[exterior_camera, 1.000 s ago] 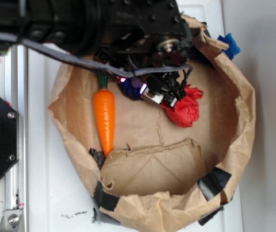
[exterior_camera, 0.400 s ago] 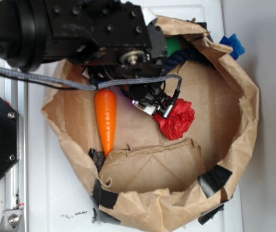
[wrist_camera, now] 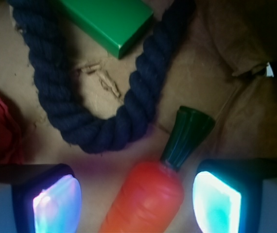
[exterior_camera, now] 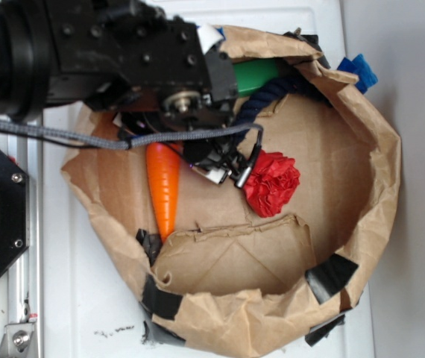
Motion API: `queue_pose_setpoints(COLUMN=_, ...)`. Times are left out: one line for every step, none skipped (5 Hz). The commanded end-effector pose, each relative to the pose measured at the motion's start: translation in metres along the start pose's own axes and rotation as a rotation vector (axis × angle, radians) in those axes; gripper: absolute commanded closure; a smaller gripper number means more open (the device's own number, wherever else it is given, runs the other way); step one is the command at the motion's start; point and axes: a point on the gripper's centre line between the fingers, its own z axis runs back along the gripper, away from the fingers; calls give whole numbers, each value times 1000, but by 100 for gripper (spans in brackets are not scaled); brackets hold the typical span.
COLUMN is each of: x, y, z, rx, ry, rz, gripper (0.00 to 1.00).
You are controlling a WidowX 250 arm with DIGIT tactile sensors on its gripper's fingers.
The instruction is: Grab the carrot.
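Arm shifted left since earlier frame; gripper (wrist_camera: 137, 194) jaws spread, straddling one carrot (wrist_camera: 146, 196). One rope (wrist_camera: 102, 124), one green block (wrist_camera: 110, 22) beyond jaws.

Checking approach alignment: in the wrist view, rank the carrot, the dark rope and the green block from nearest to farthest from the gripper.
1. carrot, between the fingers of the gripper.
2. rope, curving just beyond.
3. green block, at the top edge.

Soft, slightly blurred exterior view under bright even light; the wrist view is dim, its corners dark.
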Motion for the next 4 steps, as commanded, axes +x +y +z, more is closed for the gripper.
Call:
queue_pose_setpoints(x=-8, y=4, z=1, rx=-19, ry=-40, rz=-5, gripper=0)
queue_pose_setpoints(x=-9, y=2, z=-6, rx=-44, ry=-64, rz=-1, gripper=0)
queue_pose_setpoints(x=-8, y=-4, z=-17, rx=-54, ry=-70, rz=3, gripper=0)
queue_pose_setpoints(x=-10, y=-7, z=-27, rx=-38, ry=-75, rz=-3, gripper=0)
